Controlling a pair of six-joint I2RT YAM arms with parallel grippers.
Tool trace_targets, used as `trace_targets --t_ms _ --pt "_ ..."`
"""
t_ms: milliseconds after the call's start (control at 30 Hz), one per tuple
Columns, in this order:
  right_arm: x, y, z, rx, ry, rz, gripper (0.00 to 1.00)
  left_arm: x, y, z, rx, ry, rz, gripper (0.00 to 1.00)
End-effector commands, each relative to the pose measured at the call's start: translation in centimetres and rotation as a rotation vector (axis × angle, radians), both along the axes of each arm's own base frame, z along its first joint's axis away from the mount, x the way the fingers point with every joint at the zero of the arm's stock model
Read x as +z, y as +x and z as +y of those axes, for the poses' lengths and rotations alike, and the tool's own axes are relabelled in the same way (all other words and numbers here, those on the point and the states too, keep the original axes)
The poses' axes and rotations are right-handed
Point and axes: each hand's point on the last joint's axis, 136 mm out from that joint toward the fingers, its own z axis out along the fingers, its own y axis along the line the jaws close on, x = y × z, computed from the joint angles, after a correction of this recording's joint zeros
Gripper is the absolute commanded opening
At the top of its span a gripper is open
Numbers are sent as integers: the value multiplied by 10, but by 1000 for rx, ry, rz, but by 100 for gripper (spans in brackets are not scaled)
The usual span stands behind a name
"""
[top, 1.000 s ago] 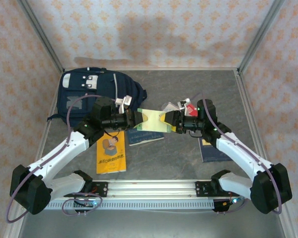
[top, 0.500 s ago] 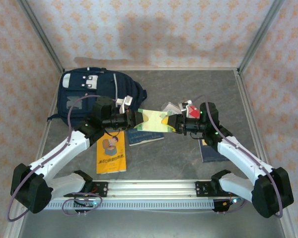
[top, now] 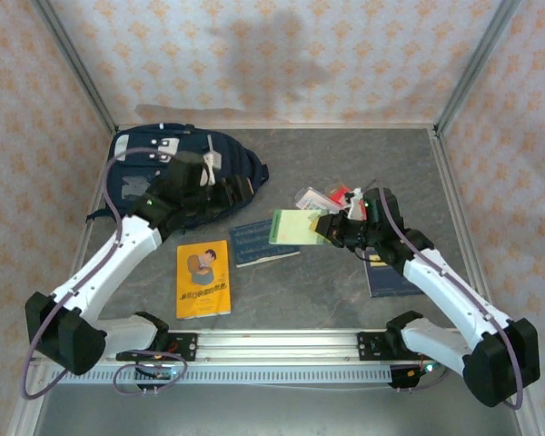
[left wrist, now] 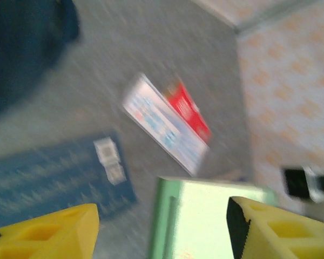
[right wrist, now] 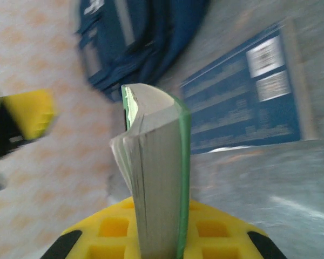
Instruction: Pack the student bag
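The student bag (top: 141,182), a navy-blue backpack with white patches, lies at the back left of the table; its dark fabric shows in the right wrist view (right wrist: 140,38). My left gripper (top: 241,188) hangs open at the bag's right edge, its yellow fingers (left wrist: 43,232) spread with nothing between them. A pale green book (top: 292,227) is held level above the table's middle, with my right gripper (top: 322,227) shut on its right end. In the right wrist view the book (right wrist: 159,162) stands edge-on, clamped between the yellow fingers (right wrist: 108,232). The left wrist view has the same book (left wrist: 210,216) ahead of it, apart.
A blue book (top: 263,242) lies under the green one, an orange book (top: 203,278) lies to its left, and a dark blue book (top: 386,272) lies under my right arm. Red and white packets (top: 327,196) lie behind the right gripper. Patterned walls enclose the table.
My left gripper has opened, let go of the green book's left end and drawn back left to the bag. My right gripper has shut on the book and holds it alone.
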Motion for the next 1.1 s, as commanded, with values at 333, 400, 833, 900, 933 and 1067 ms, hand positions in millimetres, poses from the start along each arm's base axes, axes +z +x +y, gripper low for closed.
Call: trace_targets --t_ms 333,400,833,900,933,1067 --pt "-11 -7 -77 -197 -450 41 0 -55 120 104 316 814 186 75" --pt "-12 -9 -78 -194 -455 46 0 -76 137 112 334 840 227 76" --pt "-36 -14 -81 -142 -528 112 0 -125 202 82 260 663 235 78" --pt "-37 -12 -81 -132 -537 116 0 -136 203 82 254 677 252 78" --pt "-37 -11 -80 -128 -542 118 0 -141 204 84 258 694 262 77" --pt "-34 -6 -78 -116 -550 117 0 -156 197 103 313 795 315 75"
